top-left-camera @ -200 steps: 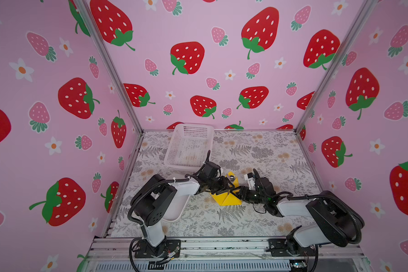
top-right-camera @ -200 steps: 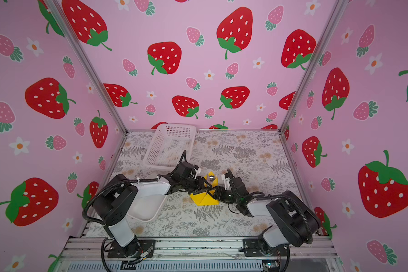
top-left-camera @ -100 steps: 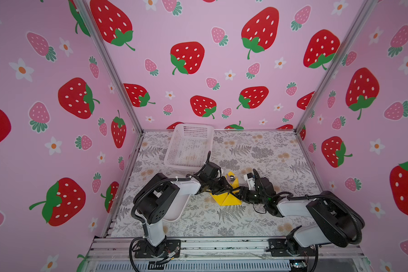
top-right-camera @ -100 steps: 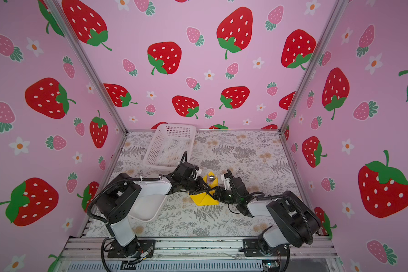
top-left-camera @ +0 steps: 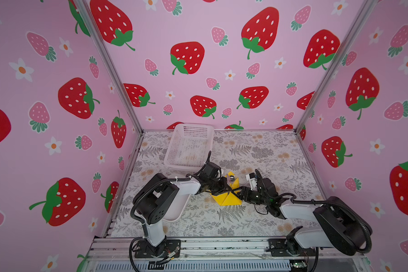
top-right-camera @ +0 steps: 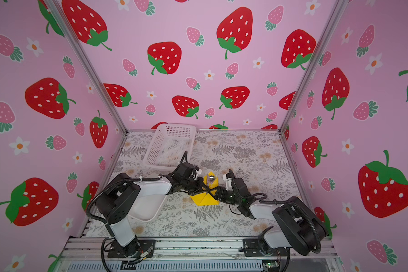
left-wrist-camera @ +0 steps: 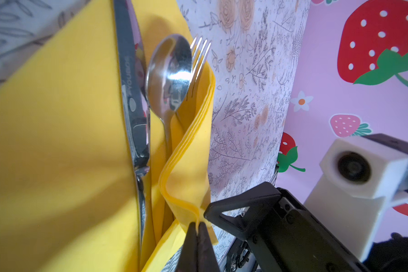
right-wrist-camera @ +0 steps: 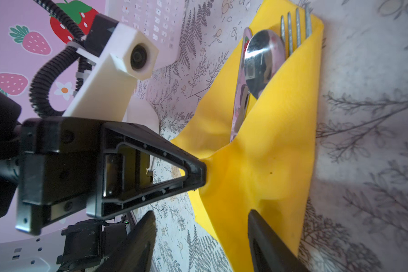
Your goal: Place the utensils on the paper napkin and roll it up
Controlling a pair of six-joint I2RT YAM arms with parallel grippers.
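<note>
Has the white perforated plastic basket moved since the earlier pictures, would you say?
No; the basket sits at the back wall's foot, as before.

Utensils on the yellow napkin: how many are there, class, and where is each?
3. The knife lies on the open part of the napkin, the spoon beside it, and the fork next to the spoon, handle under the folded flap. Others could be hidden in the fold.

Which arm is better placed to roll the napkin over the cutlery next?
Left. The left pincer is shut on the paper napkin's folded flap beside the utensils, ready to pull it over; the right pincer stands open, holding nothing.
</note>
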